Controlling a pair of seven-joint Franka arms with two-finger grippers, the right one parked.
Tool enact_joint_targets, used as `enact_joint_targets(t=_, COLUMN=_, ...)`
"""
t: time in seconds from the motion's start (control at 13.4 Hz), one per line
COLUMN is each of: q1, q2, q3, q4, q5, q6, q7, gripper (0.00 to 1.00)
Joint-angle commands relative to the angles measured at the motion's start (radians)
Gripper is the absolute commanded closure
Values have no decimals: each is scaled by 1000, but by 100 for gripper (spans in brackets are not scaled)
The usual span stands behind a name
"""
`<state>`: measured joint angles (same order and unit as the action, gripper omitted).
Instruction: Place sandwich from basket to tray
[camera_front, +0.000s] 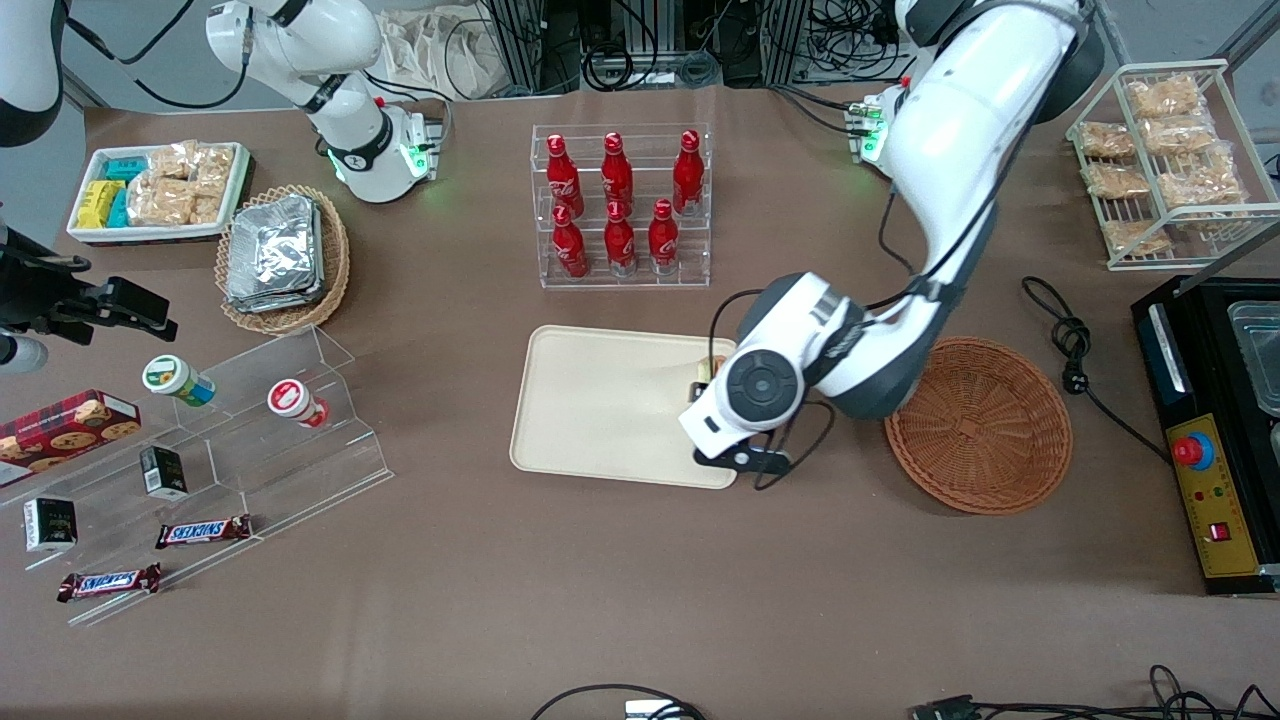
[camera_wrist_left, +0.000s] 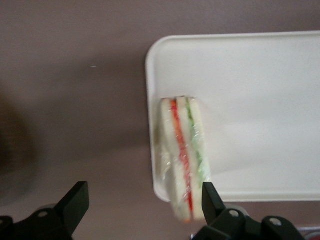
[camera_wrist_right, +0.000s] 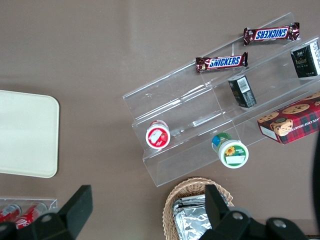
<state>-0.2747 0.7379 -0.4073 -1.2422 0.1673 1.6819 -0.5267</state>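
Cream tray (camera_wrist_left: 250, 100) bears sandwich (camera_wrist_left: 182, 155) under spread tool (camera_wrist_left: 142, 200).

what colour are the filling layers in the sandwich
Orange-red and green stripes between pale bread in the sandwich, seen best in the left wrist view, with the open hand above it.

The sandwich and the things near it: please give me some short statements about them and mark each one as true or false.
1. The sandwich lies in the basket. False: it lies at the edge of the tray.
2. The basket holds nothing. True.
3. The claw is shut on the sandwich. False: its fingers stand open, wider than the sandwich.
4. The sandwich shows orange-red and green filling. True.
5. The claw is above the red bottles. False: it is above the tray's edge nearest the basket.
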Motion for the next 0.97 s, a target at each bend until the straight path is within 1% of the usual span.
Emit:
enact_joint_targets(t=0.0, q1=43, q2=-122, q3=5, q4=27, q5=18, q6=-90, q7=20, gripper=0)
enact_joint_targets(t=0.15, q1=109, q2=-208, q3=15, q4=26, q5=14, q6=-113, q7=16, gripper=0)
enact_joint_targets(t=0.3, q1=150, q2=-293, q3=21, q4=23, q5=18, q6=-180, q7=20, gripper=0)
enact_joint_targets(t=0.45, q1=236, q2=-354, q3=21, q4=24, q5=11, q6=-247, q7=51, gripper=0)
enact_joint_targets(t=0.52, q1=256, q2=-382, q3=24, q4=24, q5=15, q6=-269, q7=123, gripper=0)
enact_joint_targets(t=0.67, q1=334, q2=-425, q3=24, q4=21, q5=14, q6=-313, q7=291, gripper=0)
enact_joint_targets(t=0.75, q1=366, q2=-439, q3=24, q4=21, q5=2, q6=-335, q7=332, gripper=0)
enact_joint_targets(t=0.82, q1=405, q2=-442, q3=21, q4=21, q5=-8, q6=-353, q7=336, gripper=0)
enact_joint_targets(t=0.9, q1=420, q2=-440, q3=21, q4=18, q5=-23, q6=-358, q7=340, gripper=0)
